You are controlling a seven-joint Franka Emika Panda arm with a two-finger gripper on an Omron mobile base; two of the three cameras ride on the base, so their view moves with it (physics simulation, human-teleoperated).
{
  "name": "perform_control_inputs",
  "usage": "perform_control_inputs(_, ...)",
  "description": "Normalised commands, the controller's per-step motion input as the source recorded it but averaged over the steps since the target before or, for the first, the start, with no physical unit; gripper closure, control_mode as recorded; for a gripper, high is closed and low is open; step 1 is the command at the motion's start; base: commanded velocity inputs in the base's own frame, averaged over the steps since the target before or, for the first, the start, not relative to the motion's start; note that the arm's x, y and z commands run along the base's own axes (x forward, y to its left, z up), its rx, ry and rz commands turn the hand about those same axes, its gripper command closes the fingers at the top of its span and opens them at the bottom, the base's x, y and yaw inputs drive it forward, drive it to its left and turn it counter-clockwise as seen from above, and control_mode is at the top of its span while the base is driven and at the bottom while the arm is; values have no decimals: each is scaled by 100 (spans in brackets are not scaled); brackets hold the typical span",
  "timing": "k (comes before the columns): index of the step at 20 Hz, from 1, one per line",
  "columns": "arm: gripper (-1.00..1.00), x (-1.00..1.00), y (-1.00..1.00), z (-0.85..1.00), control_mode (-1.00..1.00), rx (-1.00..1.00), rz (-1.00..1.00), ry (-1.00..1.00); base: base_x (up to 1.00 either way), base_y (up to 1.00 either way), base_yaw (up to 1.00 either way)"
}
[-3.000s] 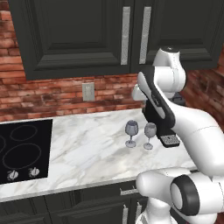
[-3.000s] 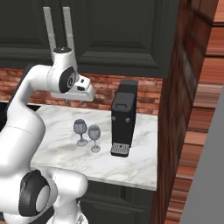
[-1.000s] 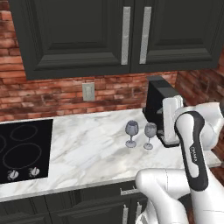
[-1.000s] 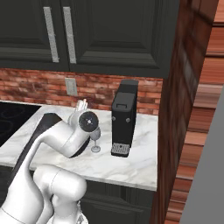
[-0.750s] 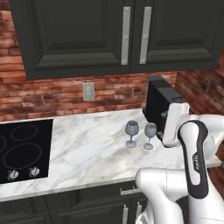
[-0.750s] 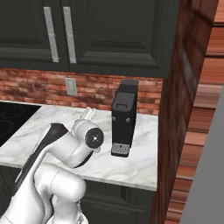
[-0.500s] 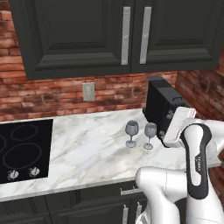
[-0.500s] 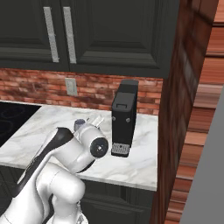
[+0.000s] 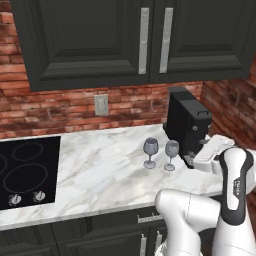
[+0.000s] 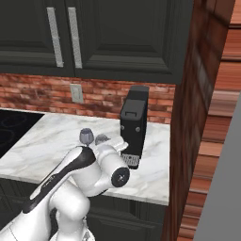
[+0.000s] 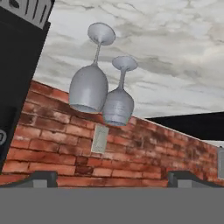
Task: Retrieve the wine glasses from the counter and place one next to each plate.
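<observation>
Two clear bluish wine glasses stand side by side on the marble counter (image 9: 100, 160), the left glass (image 9: 150, 150) and the right glass (image 9: 171, 152), just left of the coffee machine. In the hand view, which is rolled upside down, the nearer glass (image 11: 89, 87) and the farther glass (image 11: 118, 104) hang ahead of my gripper (image 11: 113, 178). Its fingers (image 11: 43, 177) stand wide apart with nothing between them, well short of the glasses. My white hand (image 9: 214, 151) sits low at the counter's right front, right of the glasses. The plates are out of view.
A black coffee machine (image 9: 187, 122) stands right next to the glasses, against the brick wall (image 9: 60, 112). A black cooktop (image 9: 25, 170) is set into the counter's left end. Dark upper cabinets (image 9: 125, 40) hang above. A brick side wall (image 10: 197, 117) closes the right.
My arm has folded down from high above the counter, and the hand has sunk to counter height right of the glasses. The glasses have not moved, and the gripper stays open.
</observation>
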Motion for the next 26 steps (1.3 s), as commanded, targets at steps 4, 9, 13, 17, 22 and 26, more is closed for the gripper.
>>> perform_control_inputs(4, -100, 13, -39, -34, -100, 2, 0, 5, 0, 0, 0)
perform_control_inputs(9, -100, 25, -8, -40, -100, 0, 0, 9, 0, 0, 0)
perform_control_inputs(13, -100, 43, 0, -43, -100, 0, 0, 20, 0, 0, 0)
perform_control_inputs(17, -100, 39, 0, -51, -100, 0, 0, 19, 0, 0, 0)
perform_control_inputs(22, -100, 22, 1, -38, -100, 0, 0, 2, 0, 0, 0)
perform_control_inputs(26, -100, 14, 8, -30, -100, 0, 0, -3, 0, 0, 0)
